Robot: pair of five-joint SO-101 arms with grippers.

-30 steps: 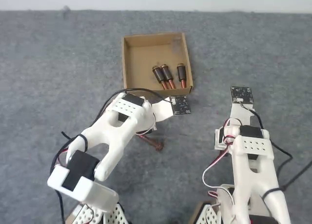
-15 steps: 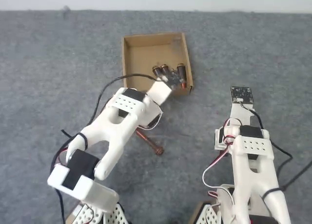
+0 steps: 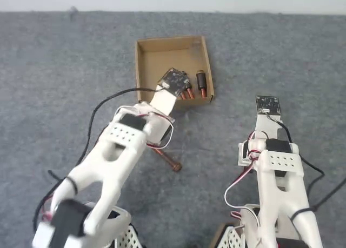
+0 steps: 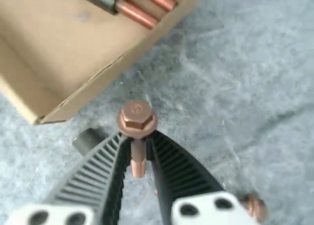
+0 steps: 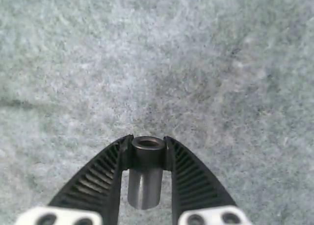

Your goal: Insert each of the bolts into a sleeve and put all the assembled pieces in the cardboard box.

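Observation:
In the left wrist view my left gripper (image 4: 137, 139) is shut on a copper bolt (image 4: 137, 121), whose hex head points toward the camera, just outside the cardboard box (image 4: 73, 95). A dark sleeve (image 4: 87, 139) lies on the carpet beside one finger. Assembled pieces (image 4: 128, 9) lie inside the box. From above, the left arm (image 3: 132, 133) stretches to the near wall of the box (image 3: 141, 69), and a second bolt (image 3: 168, 161) lies on the carpet beside it. My right gripper (image 5: 147, 142) is shut on an upright dark sleeve (image 5: 145, 178) above bare carpet.
Grey carpet covers the table. The right arm (image 3: 277, 167) stands near the front right, well apart from the box. Assembled pieces (image 3: 201, 85) lie along the box's right side. A loose bolt head (image 4: 255, 205) shows near the left gripper's base.
The left arm has stretched forward and swung its wrist from in front of the box to over the box's near wall. The right arm has not moved.

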